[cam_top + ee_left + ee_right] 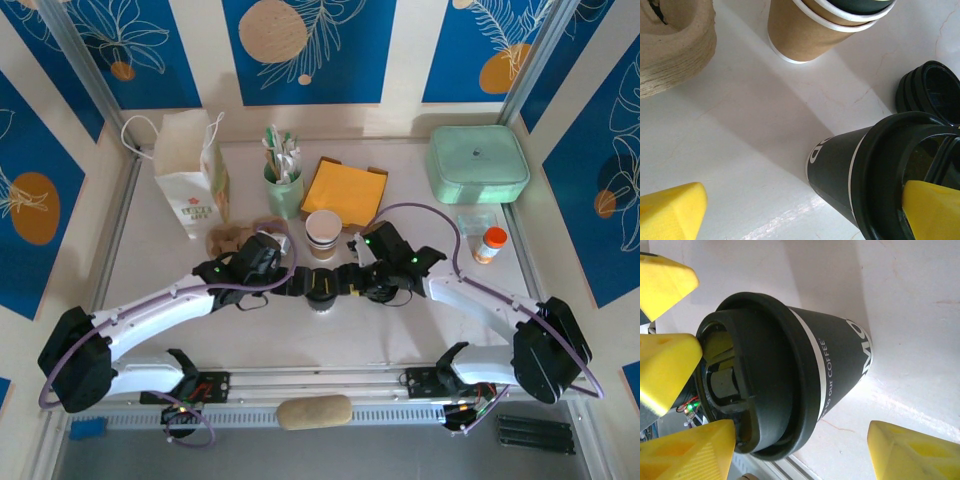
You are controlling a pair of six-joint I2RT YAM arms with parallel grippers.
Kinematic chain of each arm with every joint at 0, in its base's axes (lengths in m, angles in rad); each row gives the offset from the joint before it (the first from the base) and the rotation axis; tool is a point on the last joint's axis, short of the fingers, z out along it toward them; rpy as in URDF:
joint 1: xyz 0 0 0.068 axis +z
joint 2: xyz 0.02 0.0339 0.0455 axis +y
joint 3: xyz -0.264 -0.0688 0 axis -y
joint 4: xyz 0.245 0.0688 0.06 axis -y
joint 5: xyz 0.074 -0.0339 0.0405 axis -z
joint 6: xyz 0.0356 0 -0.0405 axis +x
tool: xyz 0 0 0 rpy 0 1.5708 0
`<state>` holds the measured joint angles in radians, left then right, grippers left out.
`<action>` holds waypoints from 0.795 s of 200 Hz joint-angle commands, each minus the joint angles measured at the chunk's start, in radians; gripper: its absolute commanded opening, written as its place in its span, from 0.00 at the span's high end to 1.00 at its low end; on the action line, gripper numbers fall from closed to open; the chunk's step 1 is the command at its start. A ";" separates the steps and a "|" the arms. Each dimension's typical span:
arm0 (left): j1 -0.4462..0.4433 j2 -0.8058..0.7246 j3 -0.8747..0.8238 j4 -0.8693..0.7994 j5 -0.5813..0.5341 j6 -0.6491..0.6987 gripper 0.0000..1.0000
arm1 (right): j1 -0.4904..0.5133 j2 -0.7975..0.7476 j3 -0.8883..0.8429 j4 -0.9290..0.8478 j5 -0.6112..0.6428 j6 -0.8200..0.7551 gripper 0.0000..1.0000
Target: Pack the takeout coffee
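Your takeout coffee (323, 234), a matte dark lidded cup tapering toward its base, stands upright on the glossy white worktop (385, 335). Its long axis is vertical and its dark lid faces up, just in front of a stack of open kraft-brown paper cups. Your left tool (805, 200) is spread wide, one yellow wedge finger (932, 212) at that lid. Your right tool (801, 440) is spread too, gripping nothing.

White table (400, 335) carried dark lidded cup (322, 293) between left hand (300, 284) and right hand (349, 285); kraft cups (323, 234) just beyond them; pulp carrier (226, 240) beyond left hand.
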<state>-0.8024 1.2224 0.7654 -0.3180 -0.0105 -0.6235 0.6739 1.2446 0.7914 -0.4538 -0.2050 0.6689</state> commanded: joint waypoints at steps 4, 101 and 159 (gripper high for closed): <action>0.004 0.021 -0.020 -0.075 0.002 0.011 0.00 | -0.006 -0.045 0.062 -0.080 -0.005 -0.022 0.28; 0.003 0.027 -0.006 -0.084 -0.001 0.021 0.00 | -0.115 -0.103 -0.027 -0.077 -0.055 -0.014 0.40; 0.004 0.038 -0.002 -0.078 0.003 0.017 0.00 | -0.090 -0.043 -0.003 -0.037 -0.063 -0.012 0.40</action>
<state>-0.8024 1.2274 0.7662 -0.3141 -0.0097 -0.6231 0.5701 1.1782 0.7719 -0.5030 -0.2382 0.6617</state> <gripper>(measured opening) 0.999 0.600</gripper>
